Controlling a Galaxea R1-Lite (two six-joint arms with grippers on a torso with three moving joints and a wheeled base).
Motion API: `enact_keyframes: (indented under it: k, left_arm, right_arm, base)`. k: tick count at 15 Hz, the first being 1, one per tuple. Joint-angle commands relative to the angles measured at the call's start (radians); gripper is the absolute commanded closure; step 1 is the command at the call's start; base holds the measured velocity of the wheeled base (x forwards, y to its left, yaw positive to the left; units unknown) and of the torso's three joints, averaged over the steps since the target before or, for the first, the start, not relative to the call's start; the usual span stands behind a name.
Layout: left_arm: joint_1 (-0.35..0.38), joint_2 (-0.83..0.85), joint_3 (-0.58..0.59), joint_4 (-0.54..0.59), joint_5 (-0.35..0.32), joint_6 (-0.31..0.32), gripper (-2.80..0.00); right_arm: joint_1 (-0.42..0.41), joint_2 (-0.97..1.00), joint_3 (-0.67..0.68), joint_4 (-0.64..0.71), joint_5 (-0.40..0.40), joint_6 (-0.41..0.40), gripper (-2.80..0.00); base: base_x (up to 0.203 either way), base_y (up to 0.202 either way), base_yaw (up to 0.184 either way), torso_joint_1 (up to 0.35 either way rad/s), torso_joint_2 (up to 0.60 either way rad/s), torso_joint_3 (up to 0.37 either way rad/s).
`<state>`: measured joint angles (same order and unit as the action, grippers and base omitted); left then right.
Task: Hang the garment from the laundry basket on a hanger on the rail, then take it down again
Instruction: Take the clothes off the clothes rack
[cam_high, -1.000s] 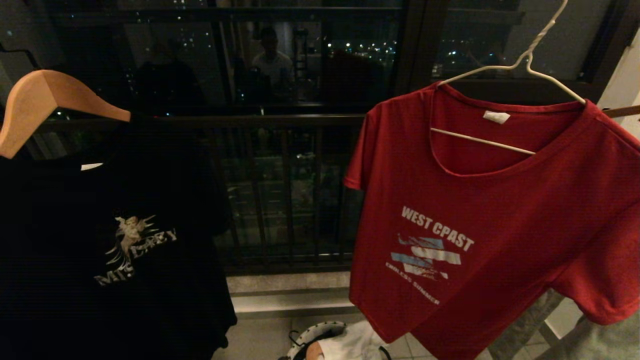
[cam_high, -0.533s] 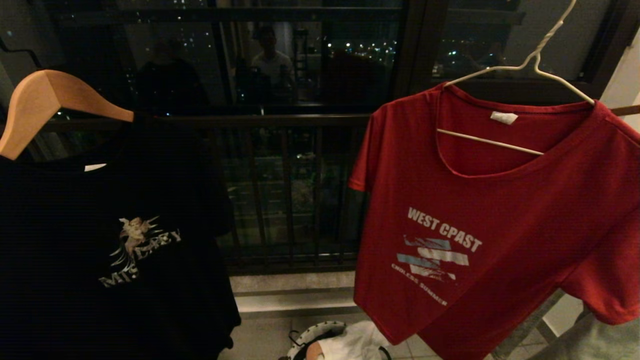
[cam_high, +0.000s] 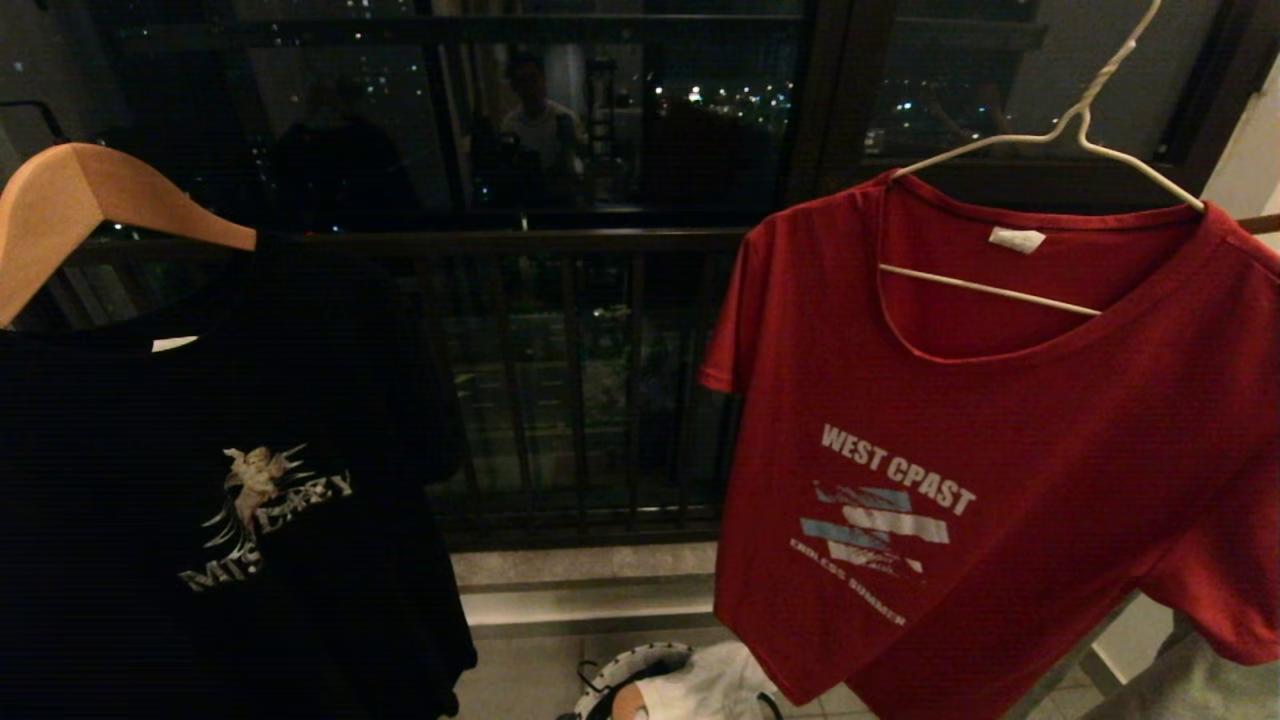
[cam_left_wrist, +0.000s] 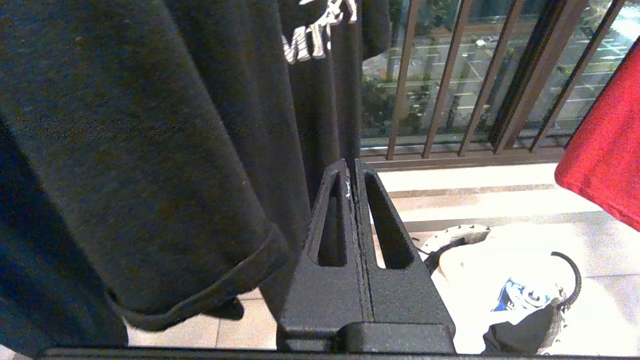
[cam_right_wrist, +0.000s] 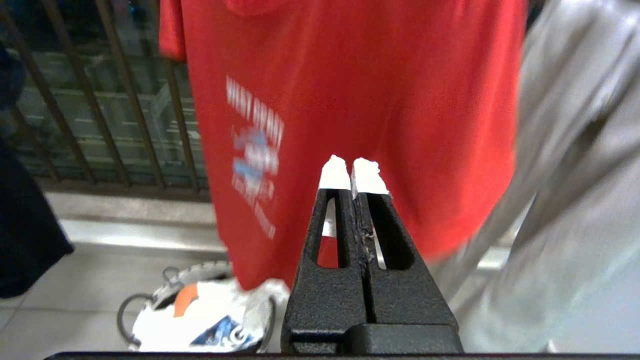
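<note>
Red shirt (cam_high: 1000, 420) hangs on wire hanger (cam_high: 1040, 150), so your take-down is next | basket (cam_high: 630, 668) on floor below holds white shirt (cam_high: 700, 690) | right tool (cam_right_wrist: 354, 171) pressed together, empty, facing shirt front | left tool (cam_left_wrist: 351, 170) pressed together, empty, beside black shirt (cam_high: 220, 480).

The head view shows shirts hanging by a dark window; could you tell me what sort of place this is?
Probably a home balcony or laundry corner at night: a red T-shirt on a wire hanger, a railing before city lights, a laundry basket on tiles.
</note>
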<state>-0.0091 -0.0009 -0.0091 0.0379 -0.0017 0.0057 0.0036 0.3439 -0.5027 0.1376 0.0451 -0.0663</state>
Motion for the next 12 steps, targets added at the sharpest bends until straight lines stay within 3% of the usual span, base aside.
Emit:
enact_keyframes:
  k: [1,6,9,12]
  left_arm:
    - [0.0,-0.002,0.0,0.0,0.0,0.0,0.0]
    - [0.0,-0.001,0.0,0.0,0.0,0.0,0.0]
    - [0.0,-0.001,0.0,0.0,0.0,0.0,0.0]
    - [0.0,-0.002,0.0,0.0,0.0,0.0,0.0]
  right_arm:
    - [0.001,0.182,-0.119,0.004,0.005,-0.015,0.0]
    - [0.0,0.476,-0.45,0.07,0.001,-0.077,0.0]
    - [0.0,0.597,-0.694,0.241,0.0,-0.105,0.0]
    - [-0.001,0.714,-0.94,0.506,0.001,-0.159,0.0]
  base:
    - [0.0,0.0,0.0,0.0,0.0,0.0]
    - [0.0,0.0,0.0,0.0,0.0,0.0]
    - [0.0,0.0,0.0,0.0,0.0,0.0]
    - [0.0,0.0,0.0,0.0,0.0,0.0]
